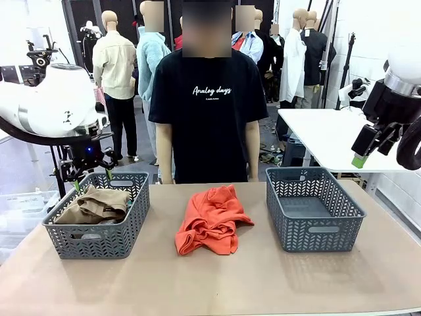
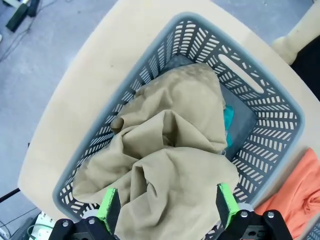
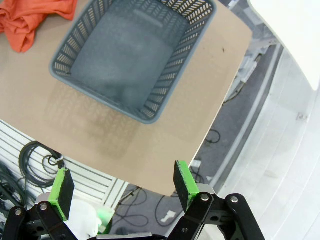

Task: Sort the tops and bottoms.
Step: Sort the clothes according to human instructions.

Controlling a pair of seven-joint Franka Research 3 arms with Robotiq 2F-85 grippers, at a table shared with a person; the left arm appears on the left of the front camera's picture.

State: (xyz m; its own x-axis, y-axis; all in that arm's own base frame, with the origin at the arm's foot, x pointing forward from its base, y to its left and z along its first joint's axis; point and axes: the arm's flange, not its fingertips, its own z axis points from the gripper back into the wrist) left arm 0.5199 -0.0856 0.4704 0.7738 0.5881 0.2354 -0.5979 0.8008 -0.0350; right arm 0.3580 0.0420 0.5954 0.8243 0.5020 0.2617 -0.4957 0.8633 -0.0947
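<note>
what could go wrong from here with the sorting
1. The khaki garment is heaped inside the left basket, right beneath the open left gripper. A fold might catch a pad as the arm lifts and get dragged out.
2. The orange garment lies crumpled mid-table. A pinch may take only one layer, so it could trail or drop before reaching a basket.

A grey lattice basket [image 1: 99, 242] is set at the left of the brown table [image 1: 217, 283], a second grey basket [image 1: 296, 232] at the right, well apart. A person [image 1: 207, 118] in a black lettered T-shirt is seen at the far edge, a white table [image 1: 322, 131] behind.
</note>
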